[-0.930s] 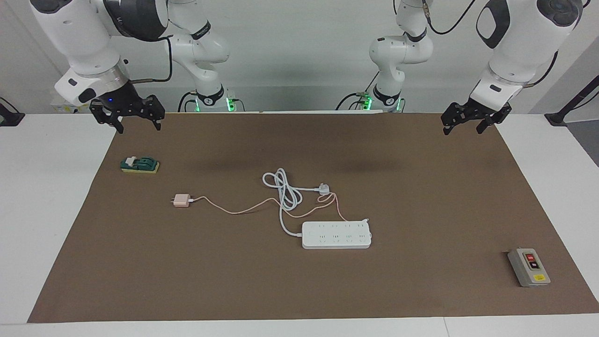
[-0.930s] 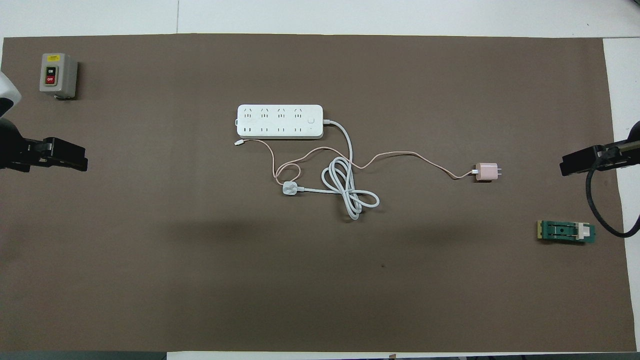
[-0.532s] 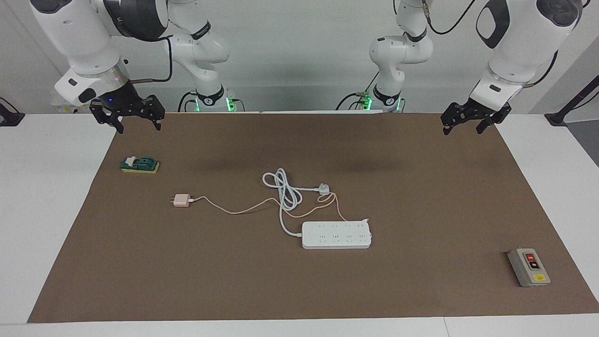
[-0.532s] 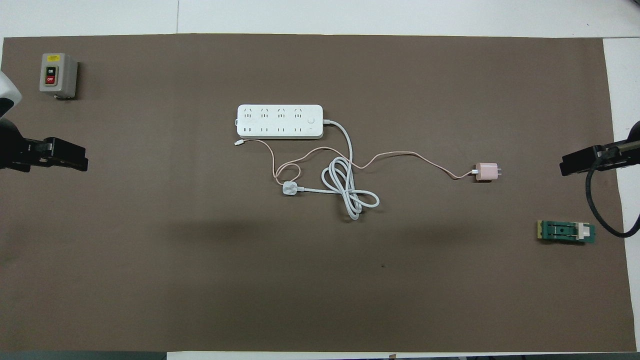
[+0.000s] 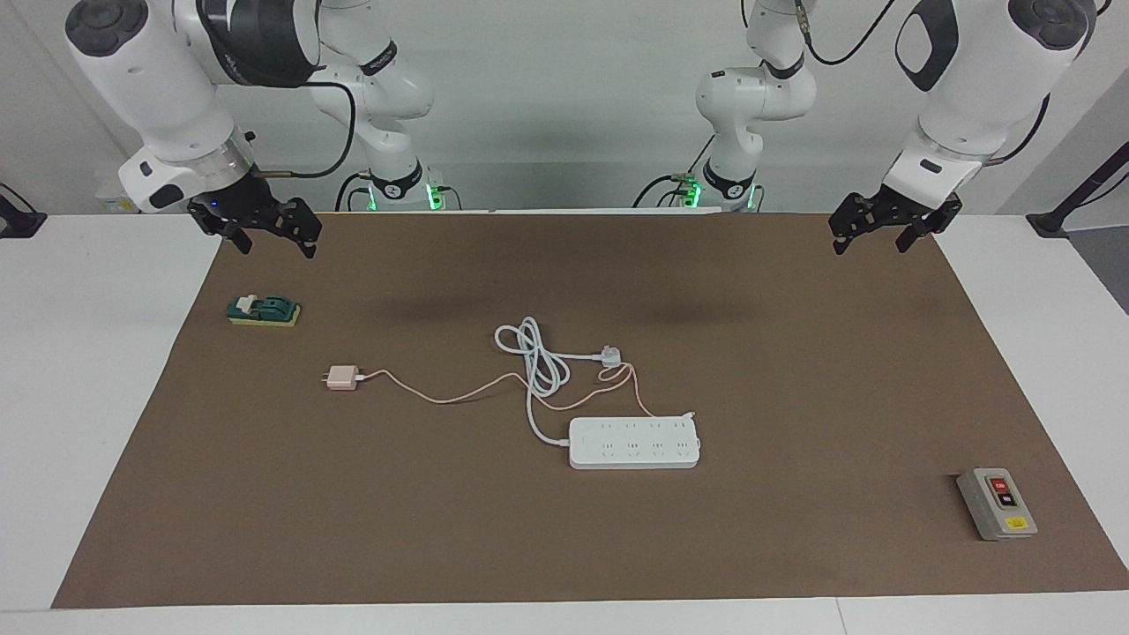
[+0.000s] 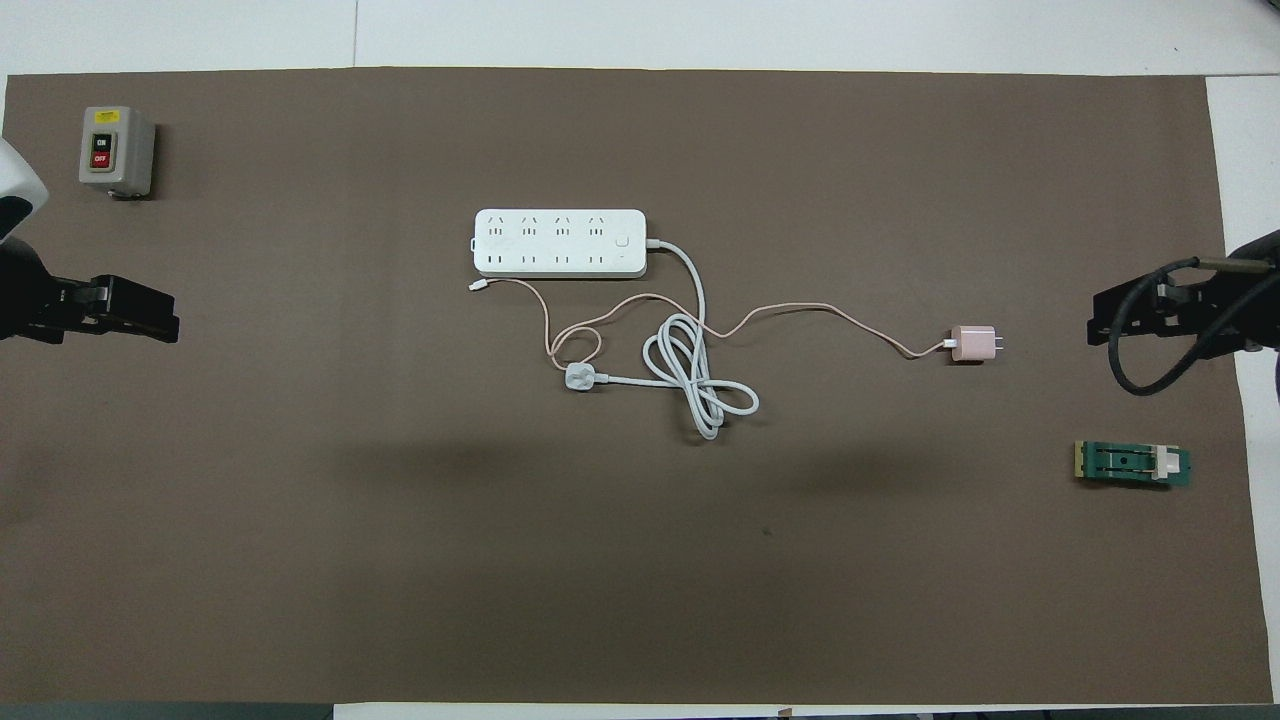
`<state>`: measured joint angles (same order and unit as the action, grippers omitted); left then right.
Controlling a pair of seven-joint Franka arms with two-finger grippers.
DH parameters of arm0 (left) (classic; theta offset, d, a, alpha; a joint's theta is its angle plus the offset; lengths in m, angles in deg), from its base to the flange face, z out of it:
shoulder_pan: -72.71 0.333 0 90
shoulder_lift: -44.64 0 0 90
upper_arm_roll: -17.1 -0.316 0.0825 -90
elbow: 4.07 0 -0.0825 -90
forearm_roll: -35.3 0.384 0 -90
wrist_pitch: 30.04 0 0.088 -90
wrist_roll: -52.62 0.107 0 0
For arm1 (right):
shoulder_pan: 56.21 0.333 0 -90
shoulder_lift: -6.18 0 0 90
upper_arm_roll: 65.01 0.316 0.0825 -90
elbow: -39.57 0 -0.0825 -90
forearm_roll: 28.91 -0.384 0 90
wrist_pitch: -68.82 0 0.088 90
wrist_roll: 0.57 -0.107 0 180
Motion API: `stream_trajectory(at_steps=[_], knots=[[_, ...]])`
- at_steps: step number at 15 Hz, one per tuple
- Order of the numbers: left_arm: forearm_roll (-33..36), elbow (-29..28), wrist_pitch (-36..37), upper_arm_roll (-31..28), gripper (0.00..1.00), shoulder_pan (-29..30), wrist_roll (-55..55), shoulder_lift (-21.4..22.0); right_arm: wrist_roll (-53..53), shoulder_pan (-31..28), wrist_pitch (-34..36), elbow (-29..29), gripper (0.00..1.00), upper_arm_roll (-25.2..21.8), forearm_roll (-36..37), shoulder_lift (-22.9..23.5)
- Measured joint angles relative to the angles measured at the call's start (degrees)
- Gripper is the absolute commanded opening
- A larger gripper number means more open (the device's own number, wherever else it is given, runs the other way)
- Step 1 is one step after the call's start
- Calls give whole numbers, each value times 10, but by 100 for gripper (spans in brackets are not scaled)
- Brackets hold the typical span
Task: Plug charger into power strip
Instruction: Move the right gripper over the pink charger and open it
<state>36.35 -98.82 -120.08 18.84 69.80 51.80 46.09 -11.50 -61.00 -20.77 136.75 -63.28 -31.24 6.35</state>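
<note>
The pink charger lies on the brown mat toward the right arm's end, also seen from overhead. Its thin pink cable runs to the white power strip, which lies flat mid-table, farther from the robots; it also shows overhead. My right gripper is open and empty, raised over the mat's edge, apart from the charger; overhead it shows at the mat's edge. My left gripper is open and empty, waiting raised over the other end of the mat.
The strip's thick white cord is coiled with its three-pin plug nearer to the robots than the strip. A grey button box stands at the left arm's end. A green and yellow block lies near the right gripper.
My right gripper has shifted a little inward over the mat, toward the charger, and turned slightly. The left gripper has barely moved. Nothing on the table has moved.
</note>
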Motion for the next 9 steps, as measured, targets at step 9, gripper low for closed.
stream_trajectory(at_steps=[9], knots=[[0,-4,0,-2,100,0,0,0,-309,-95,-82,23,100,-1,-191,143]])
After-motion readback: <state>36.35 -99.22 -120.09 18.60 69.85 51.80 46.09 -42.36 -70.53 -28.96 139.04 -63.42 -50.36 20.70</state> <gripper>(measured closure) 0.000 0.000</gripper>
